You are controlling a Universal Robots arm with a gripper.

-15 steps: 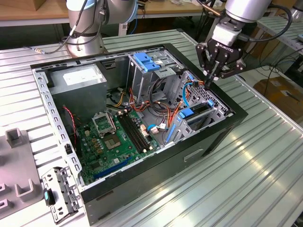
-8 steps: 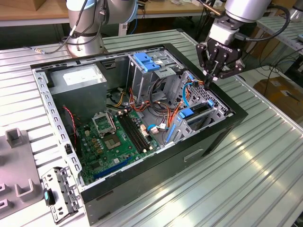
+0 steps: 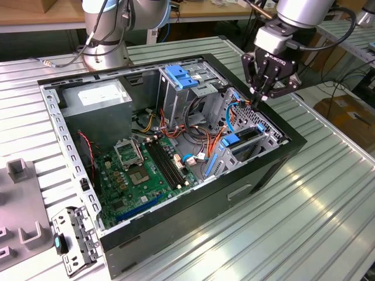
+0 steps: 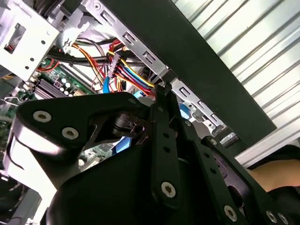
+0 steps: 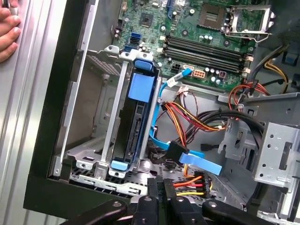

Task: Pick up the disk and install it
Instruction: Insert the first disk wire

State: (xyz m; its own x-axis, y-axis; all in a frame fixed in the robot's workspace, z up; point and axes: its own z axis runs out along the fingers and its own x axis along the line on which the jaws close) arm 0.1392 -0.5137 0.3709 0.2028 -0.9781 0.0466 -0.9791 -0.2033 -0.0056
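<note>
A big metal bench (image 3: 328, 193) with long ridges holds an open black computer case (image 3: 258, 175), which lies on its side with its inside facing up. The robot arm (image 3: 105, 29) stands on the bench behind the case. Inside the case, a green board (image 3: 146, 170) full of small parts lies flat on the bottom. A grey box with a white sticker (image 3: 96, 96) sits in the far corner, toward the exterior view's left. A grey metal cage with a blue latch (image 3: 179, 88) stands up near the middle of the far side. Red, orange, yellow and blue wires (image 5: 187, 117) run in a tangle between the cages. The disk (image 5: 136, 122) sits on its edge inside a metal cage at the front corner of the case, toward the exterior view's right, with its blue rails and blue tab (image 5: 140, 86) showing in the first wrist view. In the exterior view the disk (image 3: 240, 140) shows as a dark slab with a blue tab in that same cage. The black gripper (image 3: 259, 98) hangs just above that corner of the case, near the disk but not holding it. Its fingers (image 5: 161, 187) are pressed together with something thin between them. Some fingers of a person's hand (image 5: 7, 33) rest on the bench beside the case.
</note>
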